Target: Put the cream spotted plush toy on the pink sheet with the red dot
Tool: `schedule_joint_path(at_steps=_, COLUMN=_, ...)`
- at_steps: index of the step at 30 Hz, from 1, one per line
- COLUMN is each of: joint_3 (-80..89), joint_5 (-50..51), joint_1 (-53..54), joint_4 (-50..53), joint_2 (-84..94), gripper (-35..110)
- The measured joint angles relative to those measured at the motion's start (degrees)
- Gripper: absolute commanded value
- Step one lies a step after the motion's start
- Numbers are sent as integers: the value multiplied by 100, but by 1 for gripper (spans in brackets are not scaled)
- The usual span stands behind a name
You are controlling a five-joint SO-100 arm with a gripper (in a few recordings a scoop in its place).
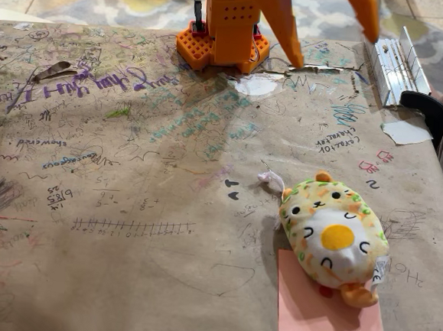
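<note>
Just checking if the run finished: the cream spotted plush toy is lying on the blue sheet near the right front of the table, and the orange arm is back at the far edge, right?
One detail is off: the sheet is salmon pink, not blue. The fixed view shows the cream spotted plush toy lying partly on it near the right front of the table, with the orange arm at the far edge.

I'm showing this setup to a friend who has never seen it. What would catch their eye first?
Probably the cream spotted plush toy at lower right, lying partly on the pink sheet, which sticks out beneath it. Next, the bright orange robot arm at the top centre. Both sit on a brown table scribbled all over with writing.
</note>
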Motion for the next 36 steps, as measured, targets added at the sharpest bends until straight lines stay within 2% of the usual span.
schedule_joint_path(at_steps=5, joint_3=1336, joint_5=149, joint_1=123, joint_4=-378, joint_2=1389, gripper=0)
schedule_joint_path(at_steps=7, joint_3=2224, joint_5=527, joint_1=114, joint_4=-914, joint_2=2312, gripper=0)
schedule_joint_path(at_steps=13, joint_3=5238, joint_5=2918, joint_1=-9, joint_4=-2461, joint_2=4816, gripper=0)
schedule_joint_path(at_steps=16, joint_3=5977, joint_5=3762, joint_1=396, joint_4=-2443, joint_2=5836, gripper=0)
schedule_joint_path(at_steps=19, joint_3=6521, joint_5=4526, joint_1=457, joint_4=-1582, joint_2=6196, gripper=0)
schedule_joint_path(at_steps=26, joint_3=6539, joint_5=4799, joint_1=606, joint_4=-1512, joint_2=6416, gripper=0)
schedule_joint_path(at_steps=36, joint_3=6539, joint_5=4605, joint_1=431, joint_4=-1512, joint_2=6434, gripper=0)
